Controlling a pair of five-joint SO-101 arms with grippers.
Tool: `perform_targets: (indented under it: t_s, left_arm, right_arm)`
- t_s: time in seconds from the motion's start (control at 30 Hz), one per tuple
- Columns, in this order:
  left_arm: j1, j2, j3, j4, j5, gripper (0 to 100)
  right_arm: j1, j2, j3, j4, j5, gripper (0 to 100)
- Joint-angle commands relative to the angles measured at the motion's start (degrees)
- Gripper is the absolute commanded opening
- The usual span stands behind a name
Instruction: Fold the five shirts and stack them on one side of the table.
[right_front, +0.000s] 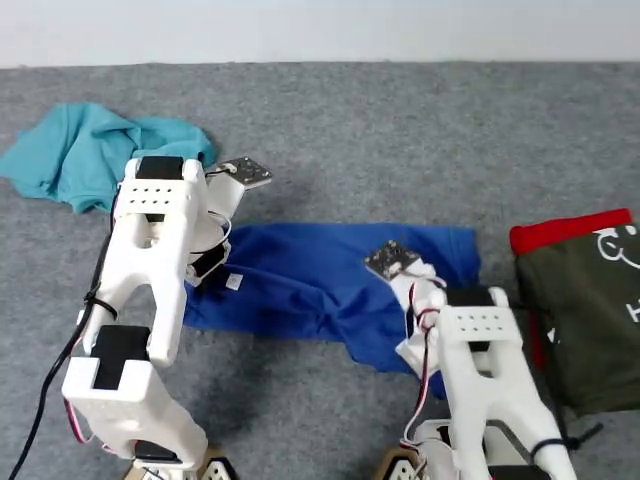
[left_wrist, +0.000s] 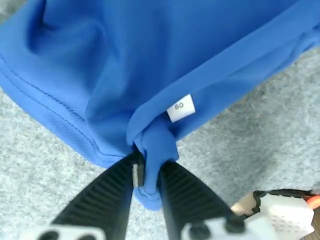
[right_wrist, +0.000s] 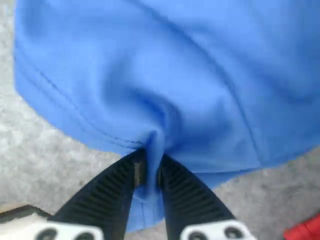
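Note:
A blue shirt (right_front: 330, 275) lies spread across the middle of the grey table. My left gripper (left_wrist: 148, 172) is shut on a pinch of the blue shirt (left_wrist: 150, 60) at its left edge, beside a small white label (left_wrist: 180, 108). My right gripper (right_wrist: 148, 172) is shut on a fold of the blue shirt (right_wrist: 165, 65) near its hem, at the shirt's front right part. A teal shirt (right_front: 85, 150) lies crumpled at the back left. A dark green shirt (right_front: 585, 310) lies folded at the right edge on a red shirt (right_front: 565, 230).
Grey carpet-like cloth covers the table (right_front: 400, 130). The left arm (right_front: 150, 260) stands over the blue shirt's left end. The right arm (right_front: 480, 370) rises from the front, close to the folded stack.

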Motion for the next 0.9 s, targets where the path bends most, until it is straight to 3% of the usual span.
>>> perform_targets:
  t_s: [0.0,0.2,0.87]
  left_arm:
    - [-0.1,-3.0,-0.1,0.7,-0.4,1]
    - [-0.1,-3.0,-0.1,0.7,-0.4,1]
    - [-0.1,-3.0,-0.1,0.8,-0.4,1]
  right_arm:
    - [0.0,0.0,-9.2,8.0,0.7,0.9]
    - [0.0,-3.6,-20.4,17.5,1.3,0.9]
    - [0.0,-13.6,-31.7,26.5,-1.0,0.9]
